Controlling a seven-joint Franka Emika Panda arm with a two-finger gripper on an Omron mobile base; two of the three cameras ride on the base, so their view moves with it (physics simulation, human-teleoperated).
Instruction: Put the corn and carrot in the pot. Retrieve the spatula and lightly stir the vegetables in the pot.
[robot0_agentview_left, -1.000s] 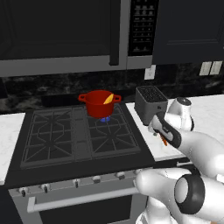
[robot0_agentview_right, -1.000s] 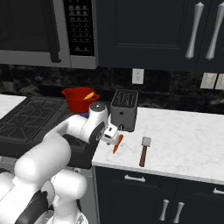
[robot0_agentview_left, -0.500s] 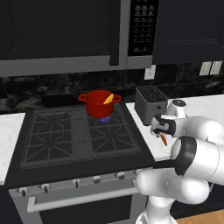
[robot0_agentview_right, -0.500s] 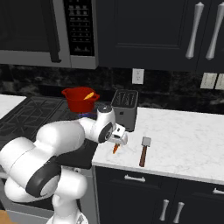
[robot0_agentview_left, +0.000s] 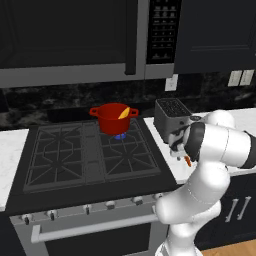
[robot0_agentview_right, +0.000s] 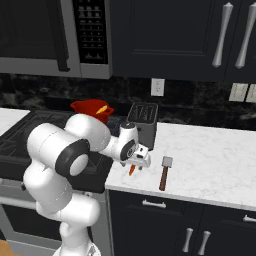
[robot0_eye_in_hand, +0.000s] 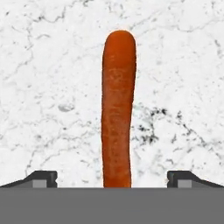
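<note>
The red pot stands on the stove's back right burner with the yellow corn inside it; the right base view also has the pot and the corn. An orange carrot lies on the white marble counter. My gripper hovers open just over it, one fingertip on either side. From the base views, the gripper hangs above the carrot in front of the toaster. The spatula lies on the counter to the carrot's right.
A dark toaster stands close behind the gripper. The black gas stove fills the left, with a microwave above it. The marble counter stretches to the right. Dark cabinets hang overhead.
The arm has swung round, its elbow rising, and the hand has settled lower over the carrot. The jaws stay wide. Pot, corn and spatula have not moved.
</note>
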